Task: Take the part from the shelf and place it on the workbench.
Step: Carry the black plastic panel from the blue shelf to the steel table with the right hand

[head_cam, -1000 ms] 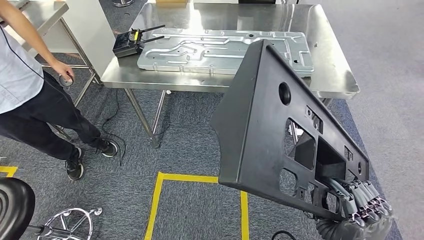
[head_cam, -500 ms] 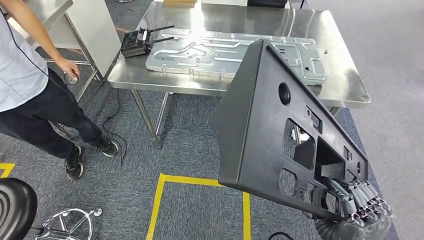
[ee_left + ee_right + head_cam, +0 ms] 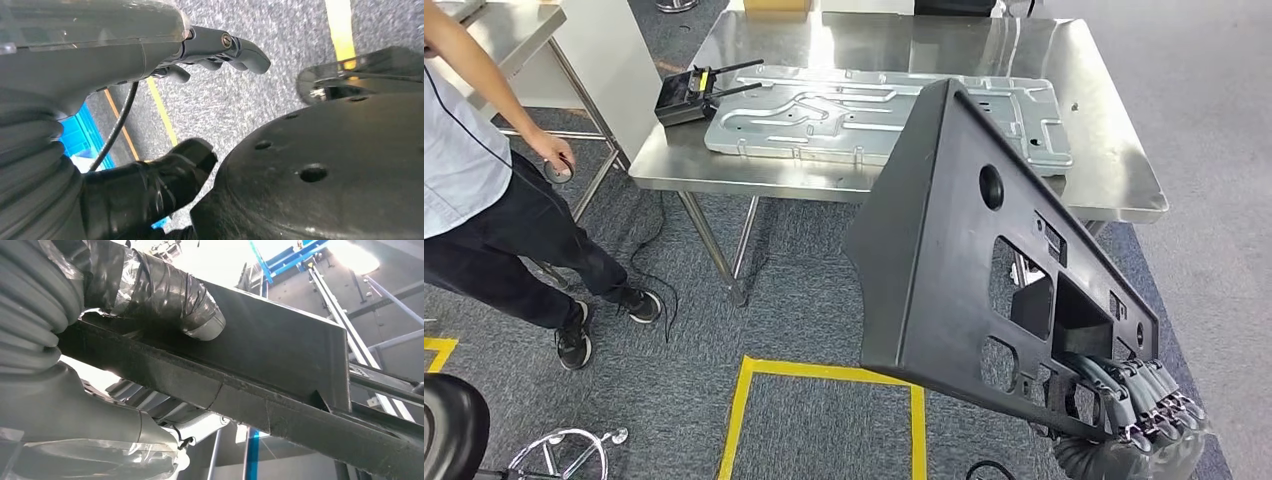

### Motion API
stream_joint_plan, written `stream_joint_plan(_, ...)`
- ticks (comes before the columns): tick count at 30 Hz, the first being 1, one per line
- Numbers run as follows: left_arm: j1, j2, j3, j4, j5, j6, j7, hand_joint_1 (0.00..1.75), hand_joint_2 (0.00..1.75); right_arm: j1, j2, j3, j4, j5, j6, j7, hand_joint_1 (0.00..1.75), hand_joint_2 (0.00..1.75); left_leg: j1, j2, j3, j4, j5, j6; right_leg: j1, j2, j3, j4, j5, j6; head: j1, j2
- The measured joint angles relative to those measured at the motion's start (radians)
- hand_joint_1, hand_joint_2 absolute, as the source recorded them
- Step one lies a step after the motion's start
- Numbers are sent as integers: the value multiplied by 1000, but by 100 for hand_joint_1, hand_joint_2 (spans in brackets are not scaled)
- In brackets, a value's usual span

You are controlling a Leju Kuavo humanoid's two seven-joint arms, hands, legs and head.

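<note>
1. Fingers (image 3: 1159, 400) of your right hand (image 3: 1149, 425) are clamped on the lower corner of the black part (image 3: 964, 260); in the right wrist view the taped thumb (image 3: 170, 295) presses one face of the part while the darker fingers wrap the other.
2. Your left hand (image 3: 150, 60) holds nothing, its fingers slightly curled and apart over grey carpet (image 3: 240, 100).
3. You hold the part tilted in the air, its upper tip overlapping the silver panel on the steel table (image 3: 1114, 160) in the head view.
4. On the table, a silver stamped panel (image 3: 874, 110) lies flat across the middle, and a black device with antennas (image 3: 686, 95) sits at its left end.
5. Bare tabletop shows along the far edge and at the right corner.
6. A person (image 3: 484, 200) stands by the table's left side; yellow floor tape (image 3: 824, 375) lies before you.
</note>
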Motion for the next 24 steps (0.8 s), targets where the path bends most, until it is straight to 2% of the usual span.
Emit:
stream_joint_plan(1,0,0,1,0,-1,0,0,0,175,0,0,0,0,0,0,0,175,175,-2,1,25,-59,26,3,1,1,6,1,-6,5,0,0)
stream_joint_plan(2,1,0,2,0,-2,-1,0,0,175,0,0,0,0,-1,0,0,175,175,-4,1,41,-95,37,7,1,1,9,1,-11,12,0,0)
stream_joint_plan(4,2,-1,5,-1,-8,-3,-1,0,175,0,0,-1,0,-5,0,0,175,175,-10,0,48,-112,30,17,4,1,11,-2,-15,24,1,0)
stream_joint_plan(6,3,-3,12,-2,-16,-6,-1,0,175,0,1,-1,0,-12,0,0,175,175,-8,-1,54,-121,30,31,3,2,15,-1,-22,35,1,0)
stream_joint_plan(7,4,-4,16,-3,-19,-8,-1,0,175,0,1,-2,0,-16,0,0,175,175,-6,-1,60,-127,31,38,2,2,8,19,-35,39,1,0)
stream_joint_plan(8,4,-4,19,-5,-22,-10,-2,0,175,-1,2,-3,0,-19,0,0,175,175,-4,0,65,-133,31,45,2,3,-10,59,-56,42,1,0)
stream_joint_plan(10,3,-5,24,-8,-28,-12,-3,0,175,0,2,-6,1,-26,0,0,175,175,-8,1,71,-135,26,56,1,4,-84,191,-110,44,1,0)
stream_joint_plan(11,3,-6,26,-9,-32,-13,-3,0,175,1,2,-8,1,-29,0,0,175,175,-10,0,74,-134,23,59,2,5,-123,250,-124,44,1,0)
stream_joint_plan(12,3,-6,29,-10,-36,-14,-4,0,175,2,2,-10,2,-32,0,0,175,175,-12,-1,79,-134,18,60,2,5,-148,280,-118,43,1,0)
stream_joint_plan(13,3,-7,33,-11,-41,-16,-4,0,175,1,2,-12,3,-34,0,0,175,175,-14,-2,86,-134,13,60,3,5,-155,271,-92,41,1,0)
stream_joint_plan(14,3,-8,37,-12,-48,-17,-5,0,175,0,3,-14,2,-35,0,0,175,175,-16,-4,95,-134,7,60,4,5,-141,223,-48,36,1,0)
stream_joint_plan(15,3,-9,42,-14,-55,-19,-6,0,175,-2,5,-17,-1,-35,0,0,175,175,-17,-5,104,-134,0,58,7,5,-117,154,-3,29,1,0)
stream_joint_plan(16,3,-11,47,-15,-63,-20,-7,0,175,-4,7,-20,-6,-35,0,0,175,175,-20,-6,111,-132,-7,54,10,6,-92,93,28,22,1,0)
stream_joint_plan(17,1,-12,51,-17,-70,-21,-8,0,175,-7,10,-22,-12,-36,0,0,175,175,-22,-6,115,-132,-13,50,14,6,-73,49,44,17,1,0)
stream_joint_plan(19,-1,-14,60,-19,-80,-23,-9,0,175,-11,17,-24,-24,-38,0,0,175,175,-22,-5,118,-134,-20,40,19,8,-59,22,41,11,1,0)
stream_joint_plan(22,-6,-14,71,-24,-89,-24,-11,0,175,-13,27,-26,-35,-42,0,0,175,175,-23,-2,124,-124,-35,25,10,9,-41,0,40,3,-1,0)
stream_joint_plan(23,-8,-14,73,-26,-92,-24,-12,0,175,-14,29,-26,-36,-42,0,0,175,175,-22,-2,111,-92,-53,19,5,7,-33,-8,39,-1,-3,0)
stream_joint_plan(24,-8,-14,75,-27,-94,-24,-12,0,175,-15,32,-26,-37,-42,0,0,175,175,-18,-1,84,-38,-79,13,3,5,-26,-12,38,-5,-5,0)
